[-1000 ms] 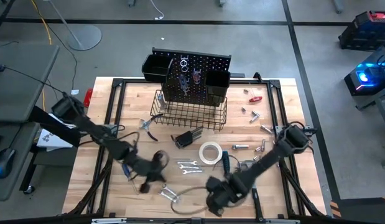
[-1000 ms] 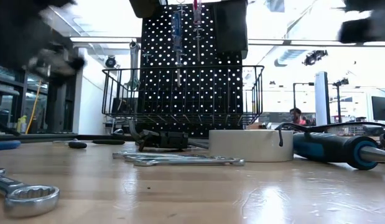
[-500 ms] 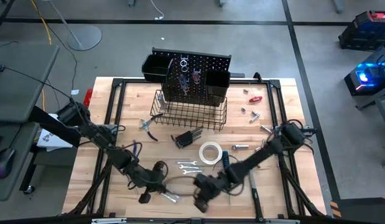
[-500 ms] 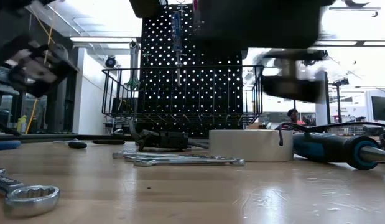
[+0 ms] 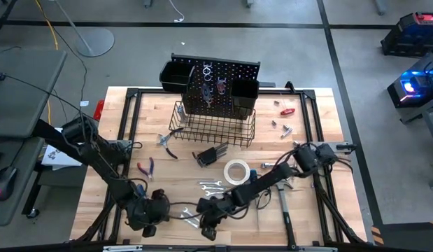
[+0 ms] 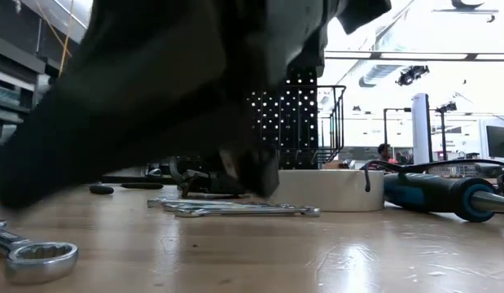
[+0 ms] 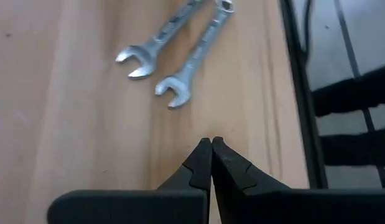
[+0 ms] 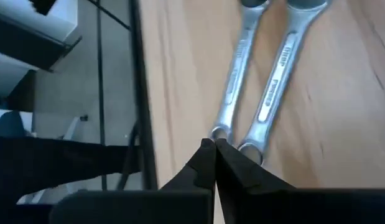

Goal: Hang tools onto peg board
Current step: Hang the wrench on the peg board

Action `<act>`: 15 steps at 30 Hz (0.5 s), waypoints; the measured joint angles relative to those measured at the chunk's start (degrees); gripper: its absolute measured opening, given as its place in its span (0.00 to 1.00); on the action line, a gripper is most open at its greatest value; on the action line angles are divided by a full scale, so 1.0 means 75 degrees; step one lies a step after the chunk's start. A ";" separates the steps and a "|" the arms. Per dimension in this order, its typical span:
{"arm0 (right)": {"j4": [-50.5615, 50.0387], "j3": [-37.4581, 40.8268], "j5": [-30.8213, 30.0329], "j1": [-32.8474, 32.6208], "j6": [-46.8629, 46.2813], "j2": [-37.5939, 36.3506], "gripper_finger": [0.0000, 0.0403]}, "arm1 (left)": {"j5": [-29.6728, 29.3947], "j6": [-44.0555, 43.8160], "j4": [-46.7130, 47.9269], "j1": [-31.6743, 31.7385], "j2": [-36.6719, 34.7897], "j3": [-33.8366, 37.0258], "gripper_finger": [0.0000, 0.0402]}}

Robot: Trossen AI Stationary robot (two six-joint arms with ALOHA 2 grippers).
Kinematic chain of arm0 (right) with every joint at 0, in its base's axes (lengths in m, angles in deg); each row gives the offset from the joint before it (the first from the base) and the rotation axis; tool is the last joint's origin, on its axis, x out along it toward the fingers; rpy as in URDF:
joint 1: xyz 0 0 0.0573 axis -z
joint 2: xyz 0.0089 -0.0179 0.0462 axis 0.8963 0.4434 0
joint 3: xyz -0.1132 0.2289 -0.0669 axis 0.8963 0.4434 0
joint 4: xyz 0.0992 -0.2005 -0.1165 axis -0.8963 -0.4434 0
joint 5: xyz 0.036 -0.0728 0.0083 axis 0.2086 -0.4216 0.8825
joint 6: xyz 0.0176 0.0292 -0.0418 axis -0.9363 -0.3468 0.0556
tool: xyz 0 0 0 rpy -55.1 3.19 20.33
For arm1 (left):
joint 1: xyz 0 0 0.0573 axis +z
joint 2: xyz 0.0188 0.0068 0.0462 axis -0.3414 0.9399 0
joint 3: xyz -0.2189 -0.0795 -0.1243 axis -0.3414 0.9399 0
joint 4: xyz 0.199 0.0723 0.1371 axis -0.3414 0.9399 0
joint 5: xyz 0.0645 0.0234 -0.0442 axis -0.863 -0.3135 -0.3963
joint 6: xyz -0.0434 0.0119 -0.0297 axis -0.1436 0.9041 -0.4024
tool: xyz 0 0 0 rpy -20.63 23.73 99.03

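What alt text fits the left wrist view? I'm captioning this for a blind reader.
The left gripper, fingers shut and empty, hangs over the pale wooden tabletop, pointing toward two silver wrenches that lie side by side just ahead of it. A black table frame rail runs along the edge beside them.

Left gripper [image 5: 147,222] moved toward near table edge; right gripper [image 5: 208,225] swept left, now beside wrenches [image 5: 190,218].
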 joint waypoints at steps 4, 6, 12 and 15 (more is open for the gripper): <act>-0.0462 -0.0160 -0.0076 0.0025 -0.0015 0.0088 0.00 | -0.0072 -0.0208 0.0143 -0.0011 0.0003 0.0000 0.00; -0.0624 -0.0165 0.0005 0.0062 0.0112 0.0061 0.00 | -0.0080 -0.0215 0.0129 -0.0002 0.0003 0.0000 0.00; -0.1039 -0.0168 0.0347 0.0172 0.0586 -0.0107 0.00 | -0.0141 -0.0172 0.0139 -0.0002 0.0003 0.0000 0.00; -0.1140 -0.0165 0.0465 0.0189 0.0713 -0.0107 0.00 | -0.0172 -0.0141 0.0138 -0.0002 0.0003 0.0000 0.00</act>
